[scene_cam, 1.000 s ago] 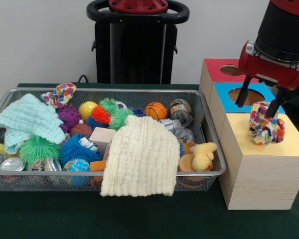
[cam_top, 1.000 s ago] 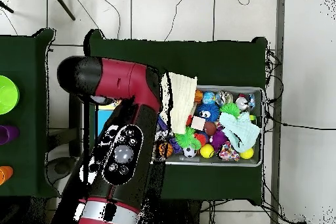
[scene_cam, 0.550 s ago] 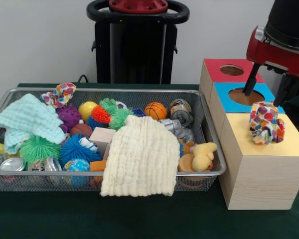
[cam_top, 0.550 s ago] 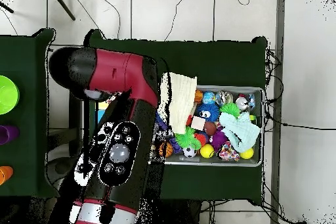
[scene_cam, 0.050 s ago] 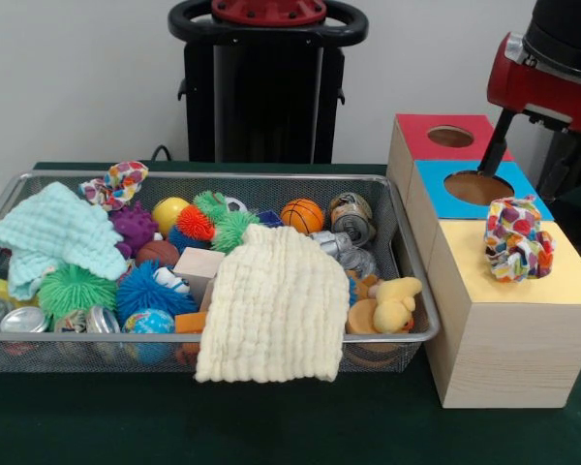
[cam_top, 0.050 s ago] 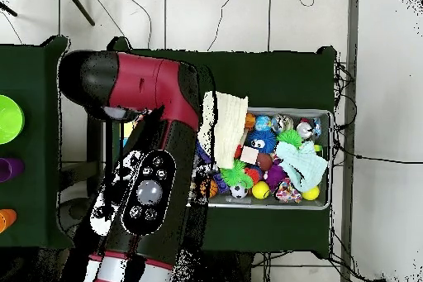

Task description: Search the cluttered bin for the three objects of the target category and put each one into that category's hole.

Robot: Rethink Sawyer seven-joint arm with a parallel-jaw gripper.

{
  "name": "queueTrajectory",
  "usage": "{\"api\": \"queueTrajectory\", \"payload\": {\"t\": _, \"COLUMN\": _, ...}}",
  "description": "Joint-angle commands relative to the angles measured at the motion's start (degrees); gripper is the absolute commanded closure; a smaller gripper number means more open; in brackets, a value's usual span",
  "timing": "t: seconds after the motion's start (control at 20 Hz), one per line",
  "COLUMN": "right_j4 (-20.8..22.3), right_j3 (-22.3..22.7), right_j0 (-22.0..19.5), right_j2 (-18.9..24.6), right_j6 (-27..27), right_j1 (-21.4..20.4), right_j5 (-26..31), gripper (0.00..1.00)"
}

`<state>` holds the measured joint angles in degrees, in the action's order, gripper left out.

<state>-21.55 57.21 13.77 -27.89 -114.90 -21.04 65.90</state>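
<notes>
Open end effector (scene_cam, 0.050 s ago: 528,170) above scrunchie (scene_cam, 0.050 s ago: 517,240), seemingly clear

The arm (cam_top, 0.050 s ago: 144,171) covers the boxes mostly in the overhead view; the gripper (scene_cam, 0.050 s ago: 533,160) is cut by the front view's right edge, one finger half lost; the cream cloth (scene_cam, 0.050 s ago: 271,305) hides toys beneath it in the bin (scene_cam, 0.050 s ago: 397,232).

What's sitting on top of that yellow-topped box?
A scrunched piece of colourful spotted cloth rests on the yellow box, toward its far edge. It covers the spot beneath it, so whether that box has a hole like the blue box can't be seen.
</notes>
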Motion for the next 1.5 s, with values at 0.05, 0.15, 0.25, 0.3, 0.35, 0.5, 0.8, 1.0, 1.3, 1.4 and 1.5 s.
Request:
{"api": "queueTrajectory", "payload": {"t": 0.05, "right_j4": 0.3, "right_j3": -0.2, "right_j0": -2.0, "right_j2": 2.3, "right_j6": -13.2, "right_j1": -0.5, "right_j5": 6.7, "gripper": 0.0}}
{"api": "queueTrajectory", "payload": {"t": 0.15, "right_j4": 0.2, "right_j3": 0.9, "right_j0": -1.8, "right_j2": 2.4, "right_j6": -13.2, "right_j1": -0.9, "right_j5": 5.4, "gripper": 0.0}}
{"api": "queueTrajectory", "payload": {"t": 0.25, "right_j4": 0.0, "right_j3": 1.7, "right_j0": -1.7, "right_j2": 2.5, "right_j6": -13.4, "right_j1": -1.2, "right_j5": 4.7, "gripper": 0.0}}
{"api": "queueTrajectory", "payload": {"t": 0.3, "right_j4": -0.1, "right_j3": 1.7, "right_j0": -1.7, "right_j2": 2.5, "right_j6": -13.5, "right_j1": -1.2, "right_j5": 4.6, "gripper": 0.0}}
{"api": "queueTrajectory", "payload": {"t": 0.35, "right_j4": -0.2, "right_j3": 1.8, "right_j0": -1.7, "right_j2": 2.6, "right_j6": -13.7, "right_j1": -1.2, "right_j5": 4.6, "gripper": 0.0}}
{"api": "queueTrajectory", "payload": {"t": 0.5, "right_j4": -0.3, "right_j3": 2.0, "right_j0": -1.6, "right_j2": 2.5, "right_j6": -13.9, "right_j1": -1.2, "right_j5": 4.3, "gripper": 0.0}}
{"api": "queueTrajectory", "payload": {"t": 0.8, "right_j4": -0.1, "right_j3": 2.1, "right_j0": -1.6, "right_j2": 2.4, "right_j6": -13.6, "right_j1": -1.2, "right_j5": 4.2, "gripper": 1.0}}
{"api": "queueTrajectory", "payload": {"t": 1.0, "right_j4": 0.0, "right_j3": 1.9, "right_j0": -1.6, "right_j2": 2.4, "right_j6": -13.7, "right_j1": -1.1, "right_j5": 4.3, "gripper": 1.0}}
{"api": "queueTrajectory", "payload": {"t": 1.3, "right_j4": 0.0, "right_j3": 1.7, "right_j0": -1.6, "right_j2": 2.4, "right_j6": -13.6, "right_j1": -1.1, "right_j5": 4.4, "gripper": 1.0}}
{"api": "queueTrajectory", "payload": {"t": 1.4, "right_j4": 0.1, "right_j3": 1.8, "right_j0": -1.6, "right_j2": 2.4, "right_j6": -13.5, "right_j1": -1.1, "right_j5": 4.2, "gripper": 1.0}}
{"api": "queueTrajectory", "payload": {"t": 1.5, "right_j4": -0.1, "right_j3": 1.8, "right_j0": -1.7, "right_j2": 2.6, "right_j6": -13.6, "right_j1": -1.1, "right_j5": 4.4, "gripper": 1.0}}
